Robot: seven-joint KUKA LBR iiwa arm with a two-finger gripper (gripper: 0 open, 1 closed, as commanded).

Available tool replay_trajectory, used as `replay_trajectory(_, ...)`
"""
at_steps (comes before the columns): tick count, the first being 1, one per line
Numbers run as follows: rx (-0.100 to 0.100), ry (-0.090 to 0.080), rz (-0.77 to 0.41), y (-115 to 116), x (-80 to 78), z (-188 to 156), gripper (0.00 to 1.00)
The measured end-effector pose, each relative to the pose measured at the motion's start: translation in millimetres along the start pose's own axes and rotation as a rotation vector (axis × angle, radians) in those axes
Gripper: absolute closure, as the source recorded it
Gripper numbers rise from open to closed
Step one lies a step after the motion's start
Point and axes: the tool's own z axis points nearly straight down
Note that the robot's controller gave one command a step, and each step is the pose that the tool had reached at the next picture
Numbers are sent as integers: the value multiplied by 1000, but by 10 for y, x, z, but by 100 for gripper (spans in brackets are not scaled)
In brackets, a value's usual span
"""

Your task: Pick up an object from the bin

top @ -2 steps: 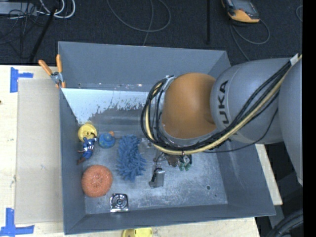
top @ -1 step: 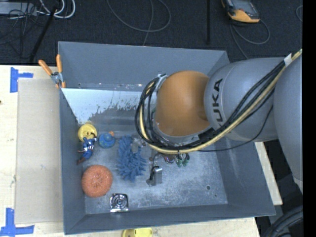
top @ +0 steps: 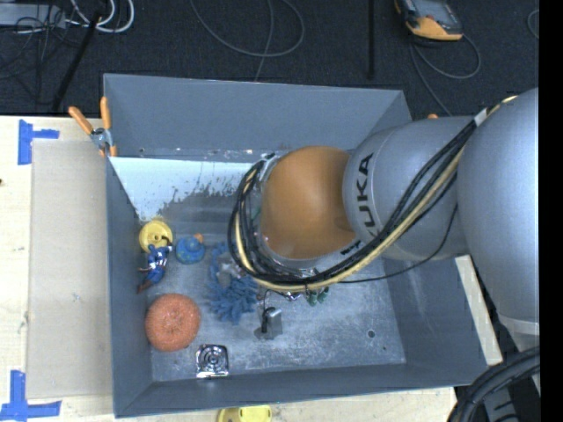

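You were on the approach, jaws low just beside what looked like a blue spiky toy [top: 230, 299] in the middle of the bin [top: 369, 334], their opening impossible to tell; next they needed centring over it.

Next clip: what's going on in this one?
The KUKA arm comes in from the right, with its tool low in the grey bin, right beside a blue spiky toy. Nothing is visibly held. An orange round scrubber and a yellow toy lie further left, apart from the tool.
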Motion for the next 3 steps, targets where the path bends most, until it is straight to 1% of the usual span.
replay_trajectory(1, -1, -5, 1, -195, -203, 397, 100)
replay_trajectory(2, -1, -5, 2, -196, -203, 397, 100)
replay_trajectory(3, 1, -1, 9, -641, -244, -1076, 100)
